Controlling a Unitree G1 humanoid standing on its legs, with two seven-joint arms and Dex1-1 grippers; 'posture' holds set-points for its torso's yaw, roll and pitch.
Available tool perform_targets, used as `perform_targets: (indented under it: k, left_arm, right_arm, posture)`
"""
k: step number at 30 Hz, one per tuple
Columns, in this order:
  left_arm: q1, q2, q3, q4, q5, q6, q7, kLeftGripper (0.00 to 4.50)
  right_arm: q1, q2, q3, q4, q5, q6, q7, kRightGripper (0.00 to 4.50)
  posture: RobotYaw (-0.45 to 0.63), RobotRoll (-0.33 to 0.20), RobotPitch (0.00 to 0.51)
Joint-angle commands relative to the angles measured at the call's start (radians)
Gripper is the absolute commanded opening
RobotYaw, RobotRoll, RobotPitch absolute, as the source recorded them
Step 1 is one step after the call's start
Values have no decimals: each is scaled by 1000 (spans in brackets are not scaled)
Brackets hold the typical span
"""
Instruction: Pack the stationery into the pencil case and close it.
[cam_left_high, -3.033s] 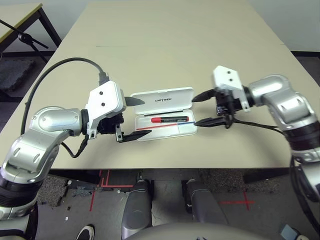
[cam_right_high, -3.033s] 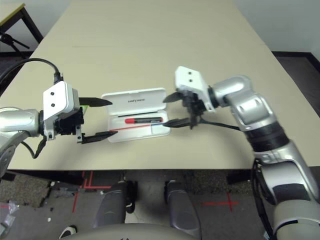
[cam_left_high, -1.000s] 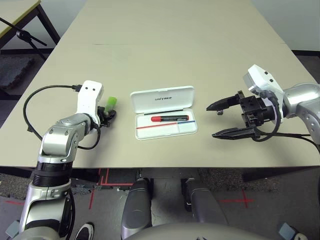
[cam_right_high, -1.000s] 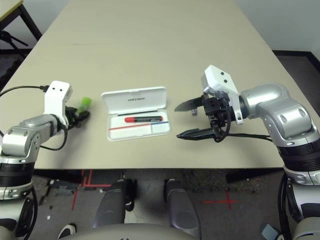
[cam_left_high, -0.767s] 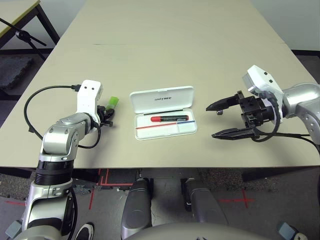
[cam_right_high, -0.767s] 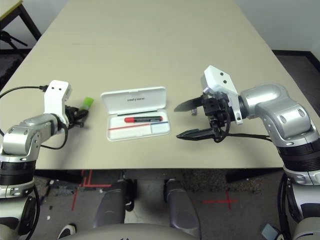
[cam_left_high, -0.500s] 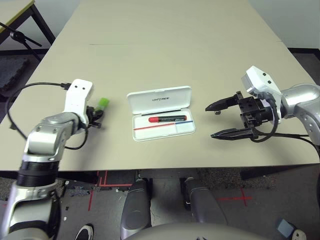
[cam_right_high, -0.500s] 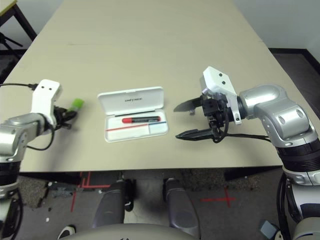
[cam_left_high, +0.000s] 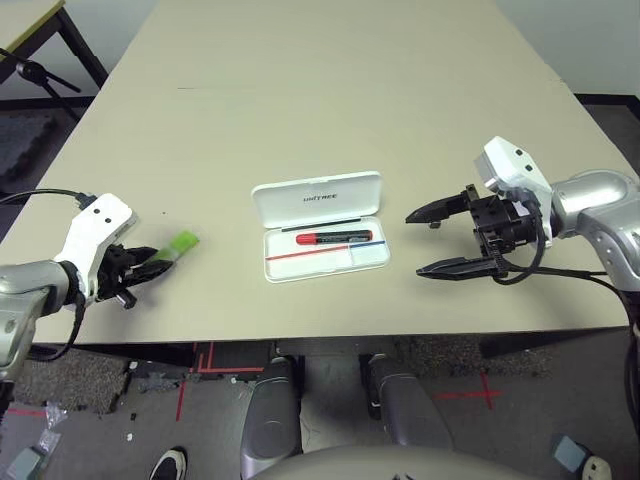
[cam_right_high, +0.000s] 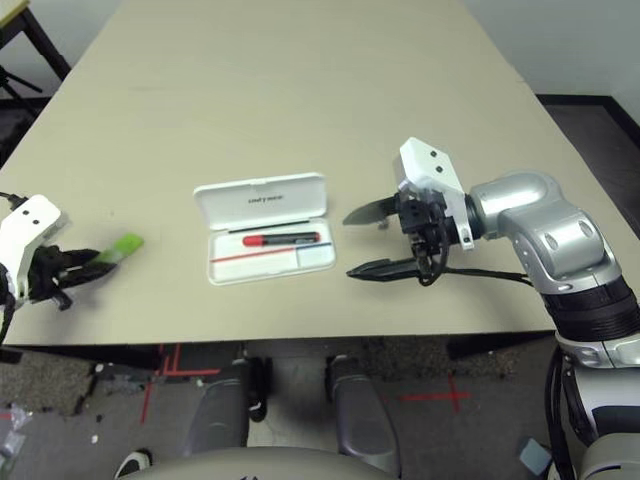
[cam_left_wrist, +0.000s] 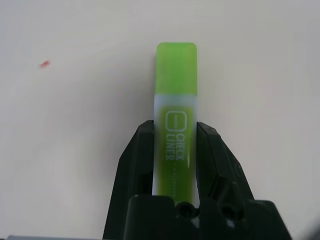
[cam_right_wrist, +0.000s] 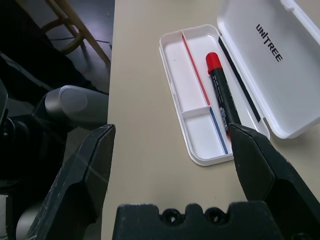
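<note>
Closest to the robot, way out by the near left edge of the table (cam_left_high: 300, 90), the left gripper (cam_left_high: 150, 262) has its two black fingers pinched narrow on the light green highlighter (cam_left_high: 181, 243). The wrist shot shows it clearly: the fingers squeeze the pen's white lower body from both sides, with the green cap end sticking out past the tips. That arm is swung out wide to the left, forearm low near the table edge, white wrist block (cam_left_high: 95, 232) angled inward so the gripper points toward the middle of the table and a bit downward, well apart from the case. Over on the right, the right gripper (cam_left_high: 432, 241) hangs just above the table with its fingers spread really wide, one above the other, holding nothing. The silver forearm comes in from the right edge and the wrist is bent so the fingers point left at the case, with a gap of bare table between. A little farther in, between the two grippers, the white pencil case (cam_left_high: 322, 236) lies open and flat, lid (cam_left_high: 316, 198) folded back toward the far side with small dark lettering on it. In the tray, the red marker (cam_left_high: 334, 238) lies lengthwise along the hinge side, red end to the left, black end to the right, with a red line and a blue line running beside it.
</note>
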Motion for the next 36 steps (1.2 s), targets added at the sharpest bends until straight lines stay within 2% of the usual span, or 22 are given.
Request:
perform_targets:
  k: [1,10,18,25,36]
  left_arm:
    - [26,19,33,-30,-38,-51,-92,1081]
    - [-47,7,-19,-257,-112,10,-99,1081]
    - [-196,12,-149,-447,-160,143,-63,1081]
    - [-290,-3,-282,-527,-123,204,-23,1081]
    - [-486,-102,-487,-467,-15,267,57,1081]
  right_arm:
    - [-5,2,11,8,-8,-14,9,4500]
    - [-6,3,12,24,-15,-17,12,4500]
    - [-8,4,12,30,-16,-18,11,4500]
    - [-3,2,10,29,-15,-17,8,4500]
    - [1,2,19,30,-30,-21,7,4500]
  posture:
    - [43,0,189]
    - [41,0,190]
    - [34,0,189]
    - [29,0,189]
    - [23,0,190]
